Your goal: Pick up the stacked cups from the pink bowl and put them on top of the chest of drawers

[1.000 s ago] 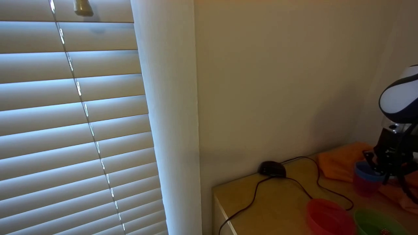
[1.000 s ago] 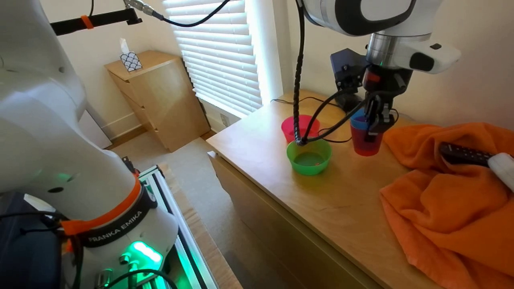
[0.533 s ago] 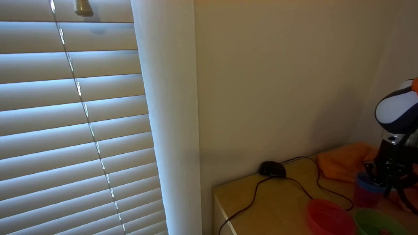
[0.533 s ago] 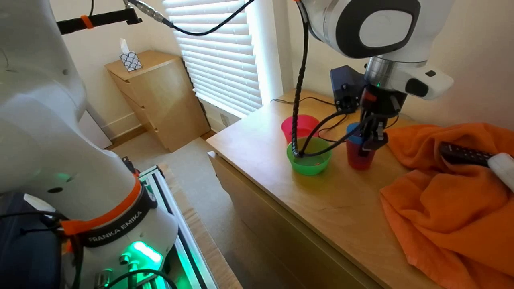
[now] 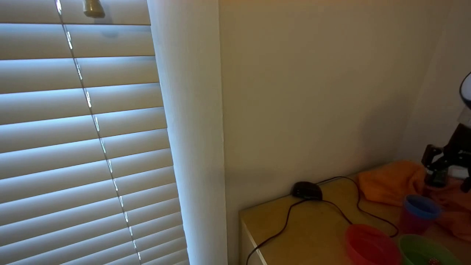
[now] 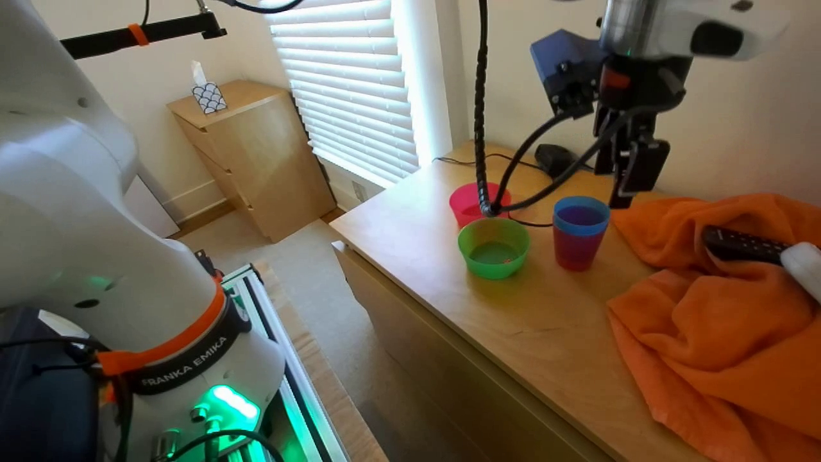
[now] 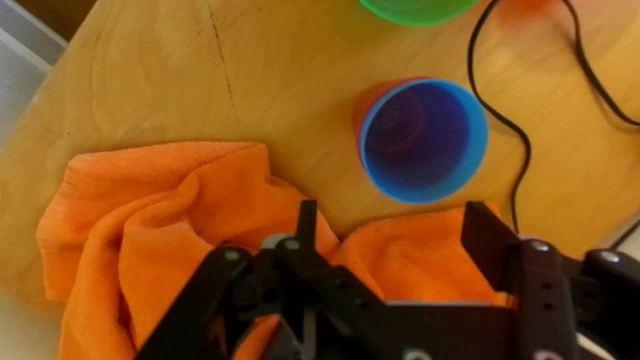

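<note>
While the stacked cups stand right of centre in the wrist view, the gripper gapes wide lower in frame, apart from them.

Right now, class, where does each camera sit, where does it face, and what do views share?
Wrist view: mounted behind the pincer, which shows large in front, looking down at the stacked cups and orange cloth.
In an exterior view: across from the wall, facing it and the blinds; pincer and part of the arm at the right.
In an exterior view: near the base, looking down over the wooden top; base, arm and pincer show.
All three share the stacked cups; both exterior views, also the blinds.
</note>
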Controlling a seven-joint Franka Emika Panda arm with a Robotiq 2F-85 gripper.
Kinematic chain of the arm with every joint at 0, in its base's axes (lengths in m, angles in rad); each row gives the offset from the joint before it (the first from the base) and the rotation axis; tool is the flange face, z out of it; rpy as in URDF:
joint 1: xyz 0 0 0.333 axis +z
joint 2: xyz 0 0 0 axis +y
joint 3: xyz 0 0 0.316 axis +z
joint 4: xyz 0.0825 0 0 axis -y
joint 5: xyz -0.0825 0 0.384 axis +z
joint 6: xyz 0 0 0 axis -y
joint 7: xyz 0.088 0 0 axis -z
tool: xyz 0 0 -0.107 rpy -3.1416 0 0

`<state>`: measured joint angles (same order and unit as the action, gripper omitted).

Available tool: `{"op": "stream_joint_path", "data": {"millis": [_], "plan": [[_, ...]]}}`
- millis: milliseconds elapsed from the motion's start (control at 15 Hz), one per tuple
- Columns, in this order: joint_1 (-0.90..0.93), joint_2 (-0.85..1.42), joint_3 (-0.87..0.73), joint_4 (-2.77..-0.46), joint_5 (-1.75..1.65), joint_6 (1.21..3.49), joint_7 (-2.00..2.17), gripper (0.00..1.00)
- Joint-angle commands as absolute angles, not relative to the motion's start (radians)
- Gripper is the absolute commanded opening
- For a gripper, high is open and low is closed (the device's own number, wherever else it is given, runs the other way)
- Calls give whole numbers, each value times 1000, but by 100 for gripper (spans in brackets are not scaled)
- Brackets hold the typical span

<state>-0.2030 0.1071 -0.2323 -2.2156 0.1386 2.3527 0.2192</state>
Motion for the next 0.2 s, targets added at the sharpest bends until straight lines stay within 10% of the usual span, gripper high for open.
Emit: {"op": "stream_joint_path", "data": {"millis": [0,133], "plan": [[-209,51,-228,-2228,137,2335,207,83],[-210,-42,-226,-2255,136,2299,201,97]]}}
